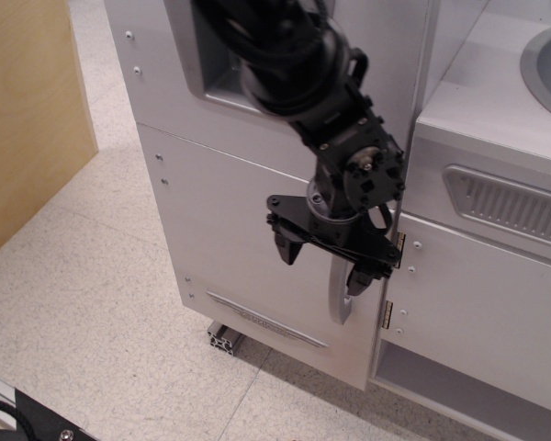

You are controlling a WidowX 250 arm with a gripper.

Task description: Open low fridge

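One view only, observation.image. Low fridge (pixel 248 248) sits bottom of silver cabinet, door shut flush. Claw (pixel 320 261) spread apart, hovering right over curved handle (pixel 338 299), nothing clamped. Door looks rigid, light, smooth plastic; reckon handle mid-section is best hold, pull away from brass hinges (pixel 392 280).

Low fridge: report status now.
Gripper open, fingers straddling the handle. Low fridge door shut. Nothing blocking the door.
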